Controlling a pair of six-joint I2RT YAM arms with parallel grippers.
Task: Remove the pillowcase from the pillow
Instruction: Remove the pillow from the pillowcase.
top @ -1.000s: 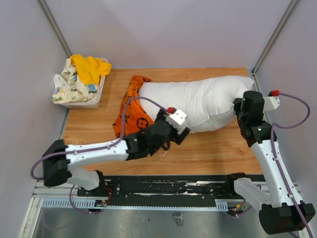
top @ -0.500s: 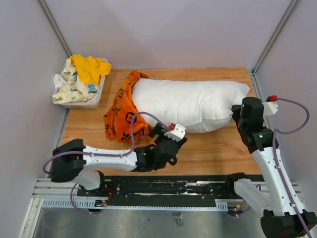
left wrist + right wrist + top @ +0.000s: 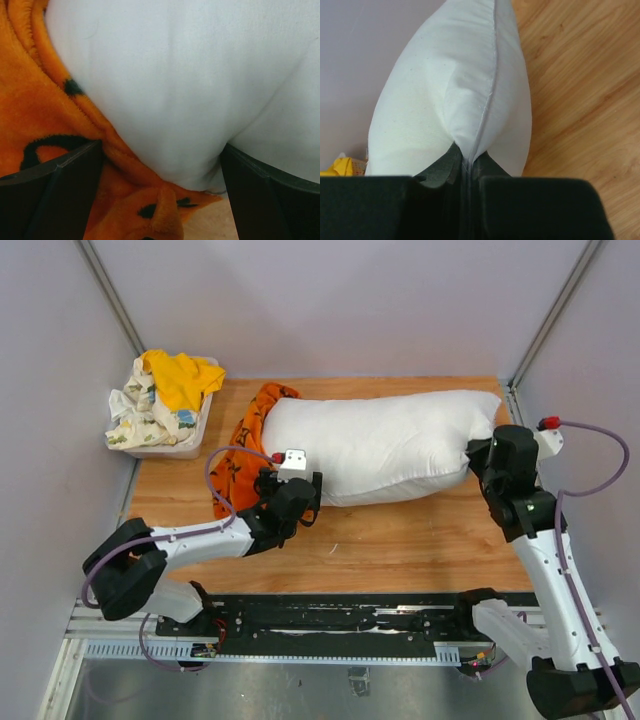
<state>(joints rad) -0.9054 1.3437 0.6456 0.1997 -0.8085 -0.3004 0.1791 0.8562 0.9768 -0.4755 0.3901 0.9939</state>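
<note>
The white pillow lies across the back of the wooden table. The orange pillowcase with black motifs is bunched over its left end only. My left gripper is at the pillow's near left corner. In the left wrist view its jaws stand wide apart, with the pillowcase edge and the bare pillow between them; it is open. My right gripper is shut on the pillow's right end, pinching the seam.
A white bin at the back left holds a yellow cloth and a floral-print cloth. Grey walls enclose the table on three sides. Bare wood lies in front of the pillow.
My left gripper has moved left along the pillow's near side to its left corner. The pillowcase is bunched tighter at the left end. The right gripper has kept hold of the pillow's right end.
</note>
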